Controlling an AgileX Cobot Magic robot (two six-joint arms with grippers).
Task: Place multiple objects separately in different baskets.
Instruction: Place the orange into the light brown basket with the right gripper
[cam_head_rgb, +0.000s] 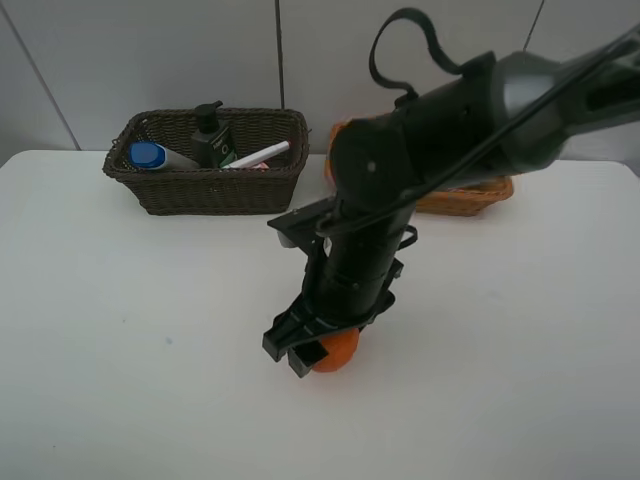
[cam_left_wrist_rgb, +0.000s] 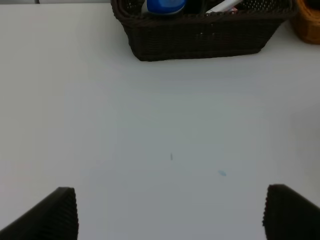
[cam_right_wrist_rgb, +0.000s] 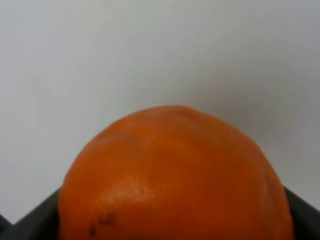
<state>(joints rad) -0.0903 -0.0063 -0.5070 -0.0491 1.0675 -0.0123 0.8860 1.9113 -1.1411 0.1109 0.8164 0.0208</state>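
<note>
So the bottles and marker (cam_head_rgb: 262, 153) sit in the dark basket (cam_head_rgb: 210, 190), and my right claw (cam_head_rgb: 312, 352) grips the orange (cam_head_rgb: 336, 349), not yet delivered.

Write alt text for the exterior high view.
The right gripper closes on an orange on a white table. Behind, a dark basket holds a blue-capped bottle, a pump bottle and a marker; the arm mostly hides a tan basket.
</note>
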